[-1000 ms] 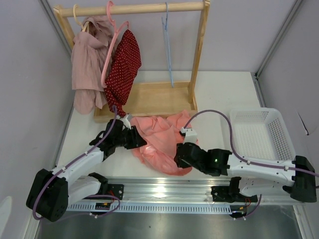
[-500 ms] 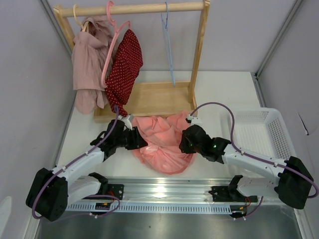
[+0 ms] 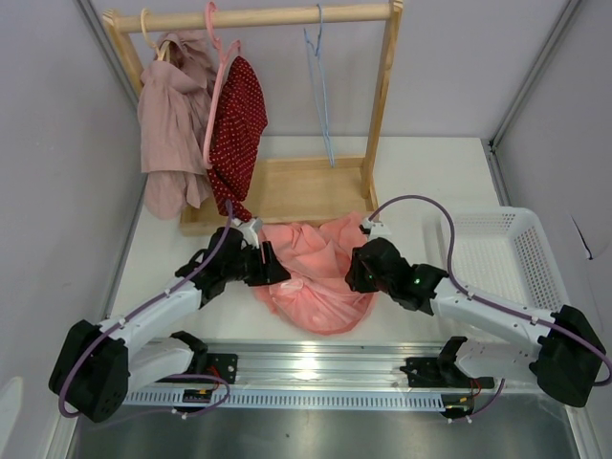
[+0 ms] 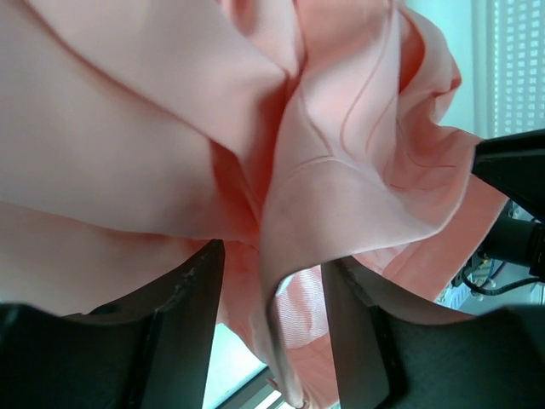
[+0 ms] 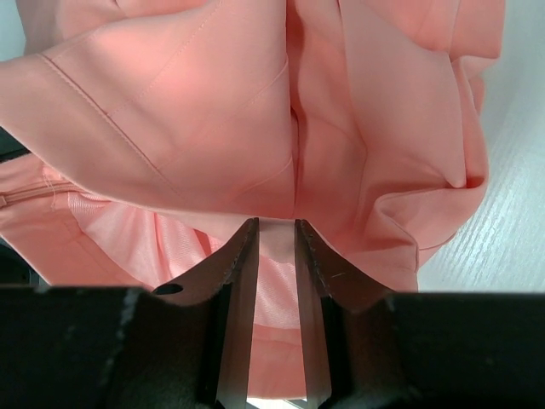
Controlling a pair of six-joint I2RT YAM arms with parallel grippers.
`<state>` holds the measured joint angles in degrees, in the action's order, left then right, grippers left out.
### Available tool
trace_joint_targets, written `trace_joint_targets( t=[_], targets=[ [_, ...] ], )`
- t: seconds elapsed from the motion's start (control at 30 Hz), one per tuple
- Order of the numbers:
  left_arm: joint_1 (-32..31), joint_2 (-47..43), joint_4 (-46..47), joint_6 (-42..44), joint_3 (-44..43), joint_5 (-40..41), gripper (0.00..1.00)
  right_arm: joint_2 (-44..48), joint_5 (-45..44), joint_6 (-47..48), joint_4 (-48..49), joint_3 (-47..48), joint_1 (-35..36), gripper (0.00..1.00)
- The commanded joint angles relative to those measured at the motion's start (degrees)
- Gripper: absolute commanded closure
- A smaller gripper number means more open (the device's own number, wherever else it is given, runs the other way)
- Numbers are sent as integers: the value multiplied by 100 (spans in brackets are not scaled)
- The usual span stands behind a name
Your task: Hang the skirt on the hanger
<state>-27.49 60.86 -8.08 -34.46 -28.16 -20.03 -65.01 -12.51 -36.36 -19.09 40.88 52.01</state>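
The salmon-pink skirt [image 3: 311, 273] lies crumpled on the white table between my two arms. My left gripper [image 3: 271, 266] is at its left edge. In the left wrist view its jaws [image 4: 271, 281] stand apart, and a loose fold of the skirt [image 4: 341, 204] hangs between them without being pinched. My right gripper [image 3: 359, 268] is at the skirt's right edge. The right wrist view shows this gripper [image 5: 275, 234] shut narrowly on a layer of the skirt [image 5: 213, 128]. The light-blue wire hanger [image 3: 320, 86] hangs bare from the wooden rail at the back.
A wooden rack [image 3: 382, 96] on a flat base [image 3: 287, 191] stands at the back. On it hang a mauve-pink garment [image 3: 167, 124] and a dark red dotted garment [image 3: 239, 124] on a pink hanger. A white basket [image 3: 502, 253] sits at the right.
My right gripper has moved away from the near edge, drawing the skirt's right side with it. The left jaws have spread wider. The red dotted garment has swung slightly.
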Motion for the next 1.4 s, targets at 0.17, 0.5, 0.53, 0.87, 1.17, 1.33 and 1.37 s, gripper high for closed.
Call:
trace_joint_targets(
  t=[0.17, 0.5, 0.53, 0.87, 1.17, 1.33, 1.37],
  targets=[
    [-99, -215, -45, 431, -646, -325, 41, -397, -172, -3, 441, -265, -24, 72],
    [-152, -513, -203, 861, -1068, -414, 38, -662, -392, 103, 635, -134, -173, 72],
    [-152, -575, -177, 879, -1156, -414, 37, -662, -401, 111, 635, -116, -174, 72],
    [-353, -558, 429, 589, -2929, 253, 35, -618, -515, 103, 591, 16, -191, 71],
    [-1303, 1222, -544, 985, -5881, 3599, 34, -706, -436, 112, 617, 43, -209, 71],
    [-1444, 2358, -721, 1388, -7307, 4665, 31, -715, -366, 103, 643, 34, -217, 72],
    [-1461, 2517, -748, 1424, -7752, 4753, 30, -723, -348, 111, 661, 16, -217, 72]
  ],
)
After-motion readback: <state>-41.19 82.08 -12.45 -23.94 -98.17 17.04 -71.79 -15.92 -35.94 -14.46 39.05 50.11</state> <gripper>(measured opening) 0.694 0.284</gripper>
